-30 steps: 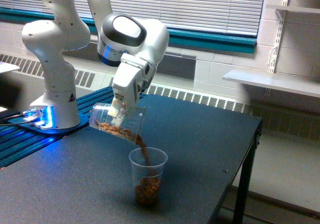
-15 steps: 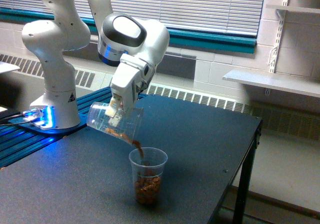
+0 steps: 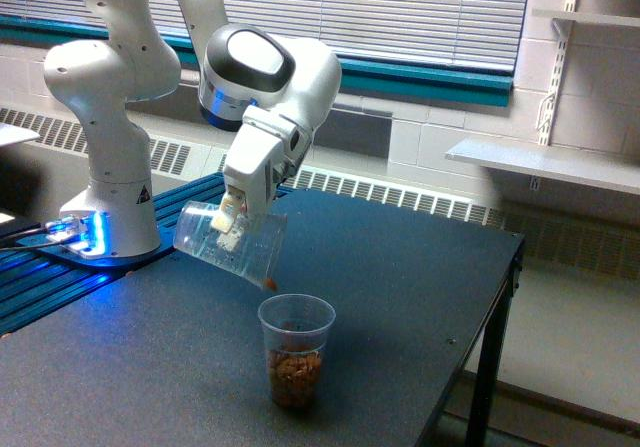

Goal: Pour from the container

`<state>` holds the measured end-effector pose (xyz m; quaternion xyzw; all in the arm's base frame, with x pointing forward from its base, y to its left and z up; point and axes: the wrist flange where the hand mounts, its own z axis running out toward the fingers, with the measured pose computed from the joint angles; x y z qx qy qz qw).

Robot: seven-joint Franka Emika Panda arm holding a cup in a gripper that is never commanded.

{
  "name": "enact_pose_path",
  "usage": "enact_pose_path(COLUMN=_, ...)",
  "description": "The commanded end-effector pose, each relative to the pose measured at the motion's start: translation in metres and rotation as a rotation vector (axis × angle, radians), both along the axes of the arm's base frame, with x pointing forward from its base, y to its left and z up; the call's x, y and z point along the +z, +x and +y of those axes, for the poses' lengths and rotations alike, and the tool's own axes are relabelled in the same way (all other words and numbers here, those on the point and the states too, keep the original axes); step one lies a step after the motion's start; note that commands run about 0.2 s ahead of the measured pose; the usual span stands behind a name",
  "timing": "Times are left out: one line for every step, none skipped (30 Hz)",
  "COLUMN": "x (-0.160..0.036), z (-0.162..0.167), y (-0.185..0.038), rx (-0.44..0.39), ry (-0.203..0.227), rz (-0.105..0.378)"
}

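In the exterior view my gripper is shut on the container, a large clear tumbler. It is tipped well past level, mouth down toward the exterior view's right. It looks nearly empty, with a last brown piece at its lip. Directly below the lip stands a smaller clear cup on the dark table, upright and over half full of brown nut-like pieces.
The arm's white base stands at the exterior view's left on a blue-lit plate. The table's edge drops off at the right. A wall shelf sits beyond it, and blinds and a radiator line the back.
The stream of brown pieces from the tumbler into the cup has thinned to a single piece. The tumbler has emptied and tilted slightly further; the cup's fill has risen.
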<state>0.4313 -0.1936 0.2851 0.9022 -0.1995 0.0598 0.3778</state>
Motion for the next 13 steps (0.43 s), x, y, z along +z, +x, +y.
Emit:
enact_pose_path(x=0.003, z=0.0035, y=0.0032, rx=0.016, ry=0.004, rz=0.01)
enact_pose_path(x=0.003, z=0.0034, y=0.0032, rx=0.017, ry=0.004, rz=0.009)
enact_pose_path(x=0.003, z=0.0031, y=0.0031, rx=0.017, ry=0.006, rz=0.009)
enact_pose_path(x=0.0031, z=0.0031, y=0.0032, rx=0.016, ry=0.008, rz=0.008)
enact_pose_path(x=0.0034, z=0.0031, y=0.0033, rx=0.016, ry=0.008, rz=0.006)
enact_pose_path(x=0.0035, z=0.003, y=0.0033, rx=0.016, ry=0.008, rz=0.006)
enact_pose_path(x=0.0033, z=0.0028, y=0.003, rx=0.016, ry=0.01, rz=0.004)
enact_pose_path(x=0.0033, z=0.0027, y=0.0028, rx=0.016, ry=0.013, rz=0.003)
enact_pose_path(x=0.0033, z=0.0026, y=0.0027, rx=0.016, ry=0.014, rz=0.0)
enact_pose_path(x=0.0036, z=0.0023, y=0.0027, rx=0.017, ry=0.015, rz=-0.003)
enact_pose_path(x=0.0036, z=0.0017, y=0.0024, rx=0.02, ry=0.016, rz=-0.005)
enact_pose_path(x=0.0035, z=0.0015, y=0.0022, rx=0.02, ry=0.016, rz=-0.006)
enact_pose_path(x=0.0034, z=0.0015, y=0.0021, rx=0.02, ry=0.016, rz=-0.006)
